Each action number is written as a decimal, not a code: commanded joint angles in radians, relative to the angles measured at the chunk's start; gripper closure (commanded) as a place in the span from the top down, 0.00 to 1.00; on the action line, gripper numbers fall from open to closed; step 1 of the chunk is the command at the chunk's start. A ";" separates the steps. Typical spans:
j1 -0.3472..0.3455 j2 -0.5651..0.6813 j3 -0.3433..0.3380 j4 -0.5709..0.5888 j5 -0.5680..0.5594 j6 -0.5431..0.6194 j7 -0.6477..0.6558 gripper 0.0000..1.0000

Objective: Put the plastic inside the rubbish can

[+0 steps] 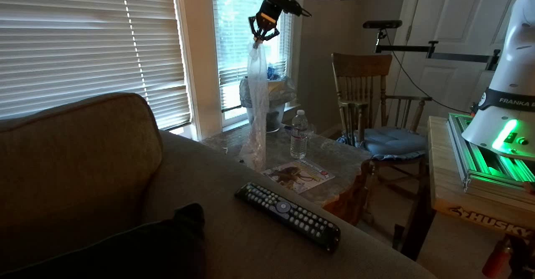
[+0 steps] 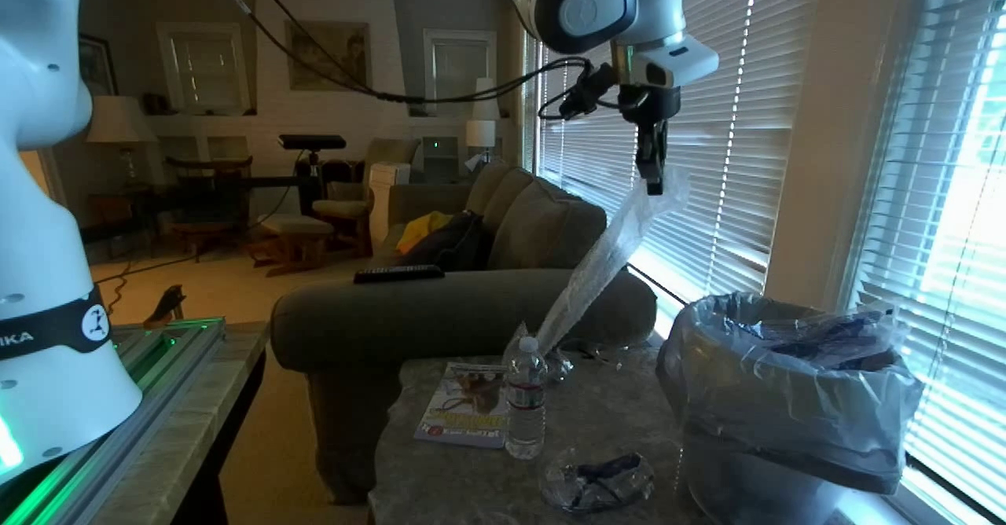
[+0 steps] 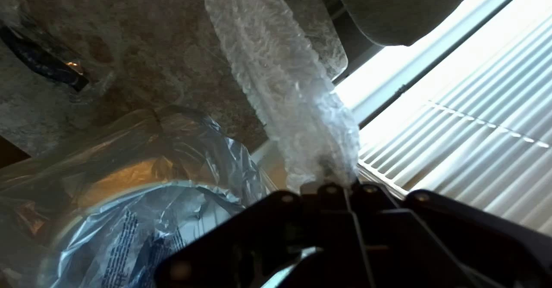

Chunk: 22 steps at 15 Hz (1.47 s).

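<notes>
The pincer [image 2: 655, 185] is clamped on the plastic strip [image 2: 601, 262] near its upper end; the strip hangs beneath the pincer toward the tabletop [image 2: 464, 478]. The rubbish can [image 2: 739, 474] stands below and to one side of the pincer.

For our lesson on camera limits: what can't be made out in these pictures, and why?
Lower end of the plastic strip: hidden by the sofa arm in an exterior view; cut off by the wrist view's top edge.
Bottom inside the rubbish can: covered by blue-printed plastic in the wrist view.
Print on that plastic: blurred in the same view.
Words on the bottle label and the magazine: too small in both exterior views.
</notes>
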 commanded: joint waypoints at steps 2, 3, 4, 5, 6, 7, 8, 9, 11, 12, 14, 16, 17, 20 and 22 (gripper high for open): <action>-0.038 -0.115 0.012 -0.083 0.059 0.009 -0.046 0.01; -0.049 -0.124 0.011 -0.076 0.056 -0.020 -0.063 0.01; -0.062 -0.133 0.011 -0.069 0.059 -0.048 -0.083 0.01; -0.072 -0.139 0.010 -0.063 0.064 -0.071 -0.096 0.01; -0.085 -0.146 0.012 -0.055 0.077 -0.098 -0.115 0.01; -0.103 -0.152 0.017 -0.040 0.101 -0.138 -0.137 0.01; -0.120 -0.159 0.020 -0.024 0.132 -0.181 -0.160 0.01; -0.136 -0.165 0.022 -0.005 0.169 -0.229 -0.182 0.01; -0.165 -0.175 0.018 0.040 0.262 -0.309 -0.201 0.01; -0.177 -0.175 0.013 0.063 0.306 -0.344 -0.204 0.01; -0.183 -0.181 -0.003 0.100 0.362 -0.373 -0.175 0.01; -0.181 -0.181 -0.015 0.129 0.407 -0.353 -0.151 0.01; -0.176 -0.181 -0.020 0.135 0.420 -0.325 -0.138 0.01; -0.155 -0.176 -0.029 0.143 0.433 -0.193 -0.090 0.01; -0.143 -0.175 -0.030 0.137 0.424 -0.090 -0.058 0.01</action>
